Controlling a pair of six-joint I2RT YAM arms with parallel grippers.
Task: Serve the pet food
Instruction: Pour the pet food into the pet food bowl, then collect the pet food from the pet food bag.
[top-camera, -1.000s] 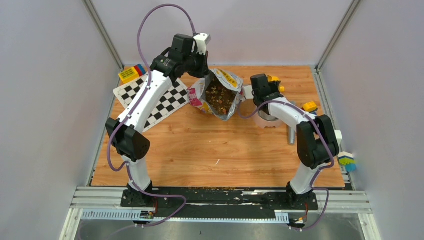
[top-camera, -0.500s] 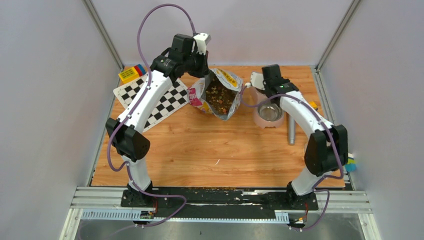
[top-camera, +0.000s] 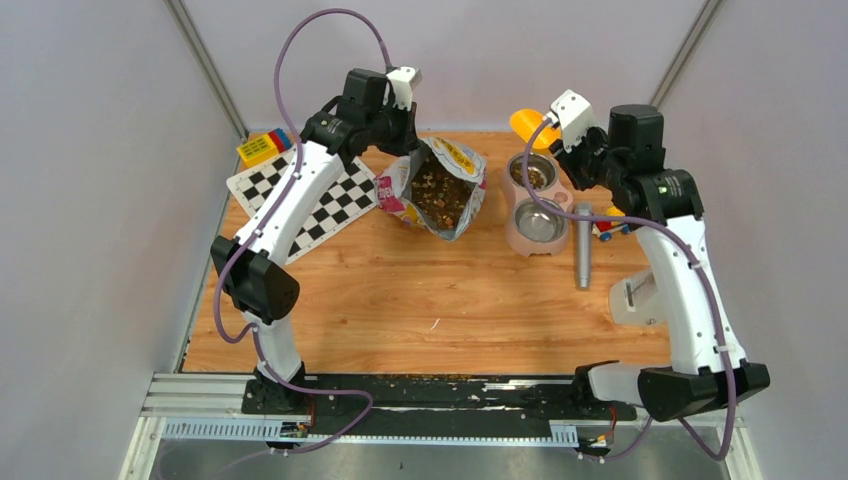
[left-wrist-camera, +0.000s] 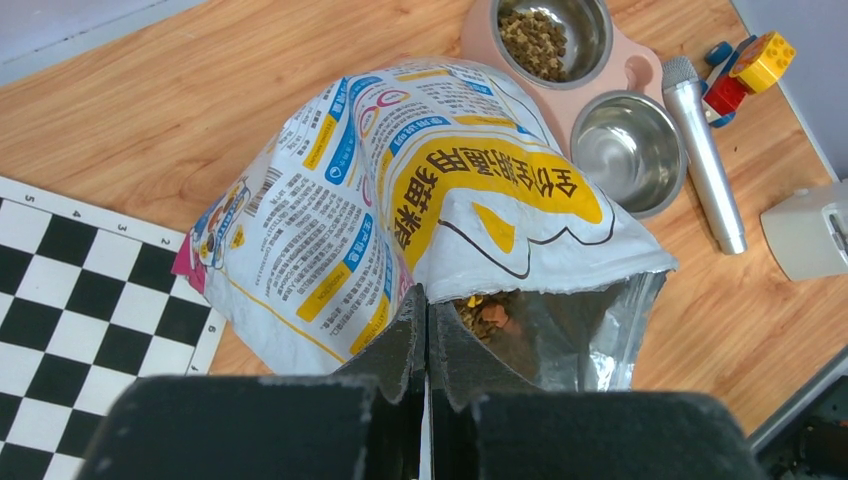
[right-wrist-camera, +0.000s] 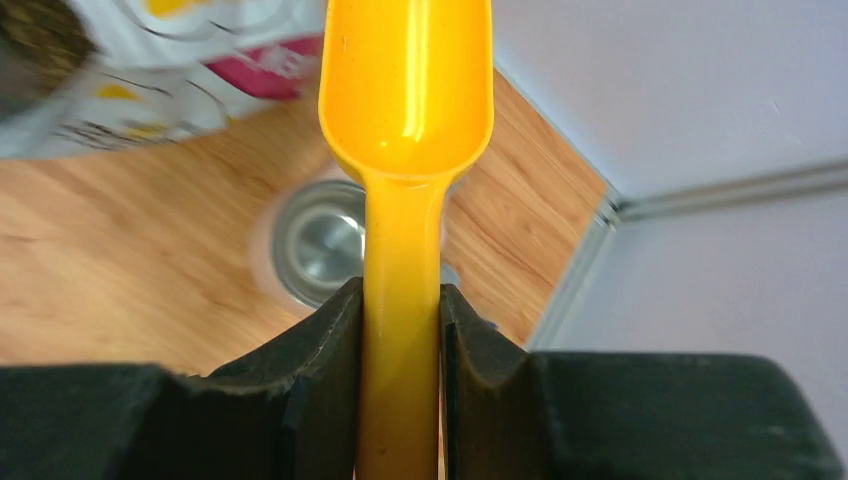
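pet food (left-wrist-camera: 535, 40) in bowl (left-wrist-camera: 592, 30); bag (left-wrist-camera: 330, 230) reads 猫粮; right gripper (right-wrist-camera: 400, 300) holds scoop (right-wrist-camera: 405, 90)

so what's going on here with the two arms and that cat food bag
The robot is serving kibble from the bag into a pink double feeder. The left gripper is shut on the rim of the bag, holding its mouth open. The right gripper grips a yellow scoop, which is empty and raised up by the far bowl. That bowl already has some pet food in it; the near bowl has none.
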